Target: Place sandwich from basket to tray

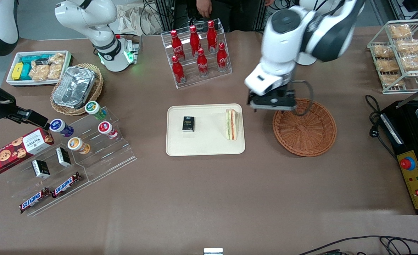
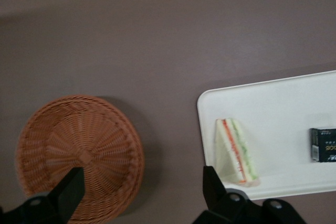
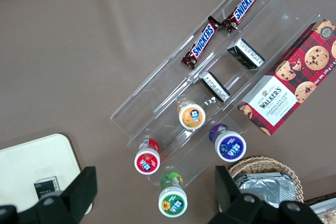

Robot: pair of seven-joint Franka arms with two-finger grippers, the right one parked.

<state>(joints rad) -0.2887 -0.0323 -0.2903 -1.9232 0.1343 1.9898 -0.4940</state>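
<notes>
The sandwich (image 1: pixel 231 124) (image 2: pixel 236 153), a white wedge with orange and green layers, lies on the cream tray (image 1: pixel 209 147) (image 2: pixel 273 103), at its end toward the basket. The reddish-brown woven basket (image 1: pixel 304 127) (image 2: pixel 79 150) sits beside the tray, toward the working arm's end, and holds nothing. My left gripper (image 1: pixel 272 102) (image 2: pixel 142 182) hovers above the table over the gap between tray and basket, slightly farther from the front camera than the basket's centre. It is open, with part of the basket and bare tabletop between its fingers.
A small black box (image 1: pixel 188 124) (image 2: pixel 323 144) lies on the tray. A rack of red cola bottles (image 1: pixel 198 53) stands farther back. A wire rack of snack bags (image 1: pixel 400 53) and a black machine (image 1: pixel 414 141) sit at the working arm's end.
</notes>
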